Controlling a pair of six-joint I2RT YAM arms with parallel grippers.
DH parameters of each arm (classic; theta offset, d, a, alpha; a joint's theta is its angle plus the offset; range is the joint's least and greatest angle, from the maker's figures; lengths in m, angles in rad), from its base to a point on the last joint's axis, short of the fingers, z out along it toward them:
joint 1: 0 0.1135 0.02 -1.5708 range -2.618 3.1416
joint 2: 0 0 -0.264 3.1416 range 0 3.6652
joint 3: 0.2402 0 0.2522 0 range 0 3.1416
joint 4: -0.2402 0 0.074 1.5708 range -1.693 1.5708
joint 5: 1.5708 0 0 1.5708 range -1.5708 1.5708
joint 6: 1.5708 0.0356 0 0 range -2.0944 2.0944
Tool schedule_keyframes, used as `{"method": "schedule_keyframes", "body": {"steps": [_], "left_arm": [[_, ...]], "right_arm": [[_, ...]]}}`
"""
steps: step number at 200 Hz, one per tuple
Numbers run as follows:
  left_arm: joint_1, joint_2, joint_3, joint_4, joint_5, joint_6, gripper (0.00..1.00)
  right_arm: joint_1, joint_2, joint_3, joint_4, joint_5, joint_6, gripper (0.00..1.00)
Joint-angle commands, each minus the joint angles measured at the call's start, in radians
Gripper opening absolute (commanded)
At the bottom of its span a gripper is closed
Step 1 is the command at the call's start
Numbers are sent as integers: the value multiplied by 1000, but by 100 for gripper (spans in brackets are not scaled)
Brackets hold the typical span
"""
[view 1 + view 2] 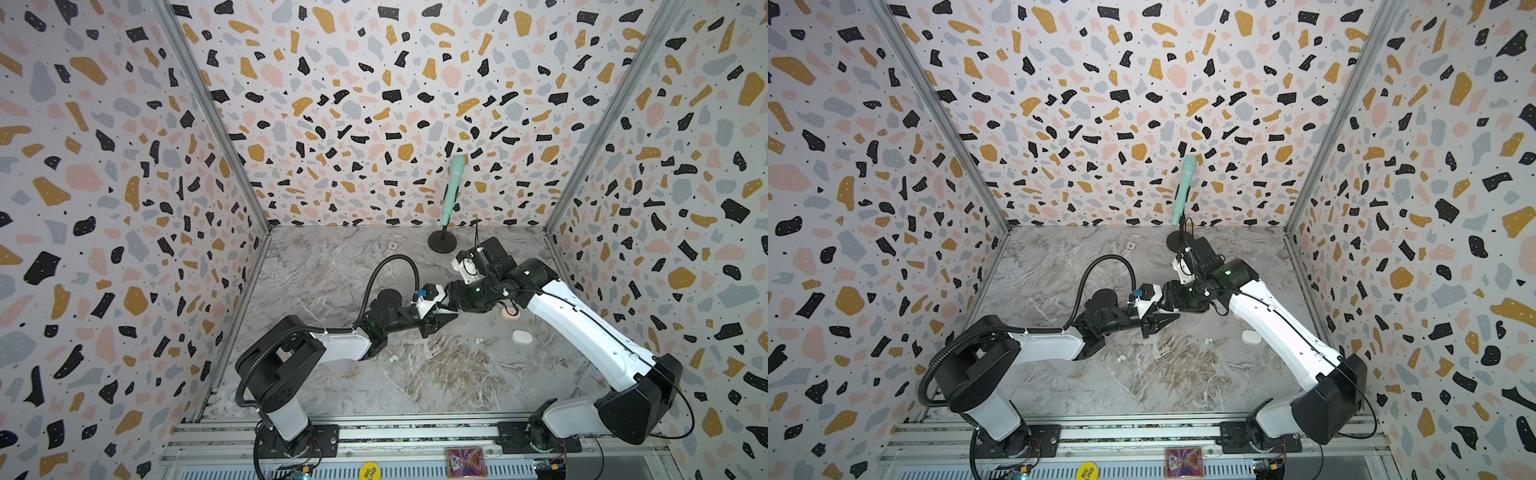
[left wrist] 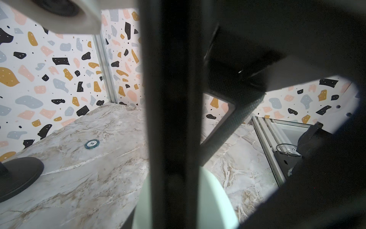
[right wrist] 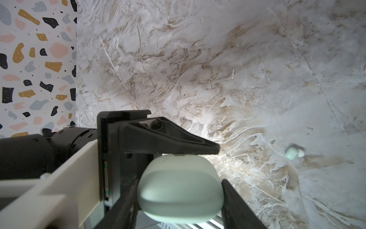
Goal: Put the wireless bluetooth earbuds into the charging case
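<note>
Tabletop (image 1: 332, 395) free at 6 and 10 o'clock; microphone stand (image 1: 442, 243) blocks 1 o'clock; white case (image 1: 522, 336) obstructs 3 o'clock.

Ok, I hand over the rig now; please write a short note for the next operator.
Right gripper: shut on the mint case, lid closed.
Left gripper: part open, tips at that case's top edge; a grip there is unclear.
On the table: mint earbuds, white case, pink case half under the right arm.
Done: nothing inserted that shows.
Left: open the case, insert buds.
</note>
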Motion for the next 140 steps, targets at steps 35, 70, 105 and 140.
{"method": "schedule_keyframes", "body": {"steps": [35, 70, 105, 140], "left_arm": [[-2, -42, 7, 52, 3, 9, 49], [-3, -42, 11, 41, 5, 14, 45], [-4, -39, 14, 28, 18, 20, 45], [-6, -41, 19, -18, 24, 55, 49]], "right_arm": [[-1, -17, 17, -19, -16, 2, 56], [-1, -20, 24, -21, -16, 2, 56], [-2, -17, 23, -22, -21, 2, 56], [-7, -16, 24, -23, -33, -1, 56]]}}
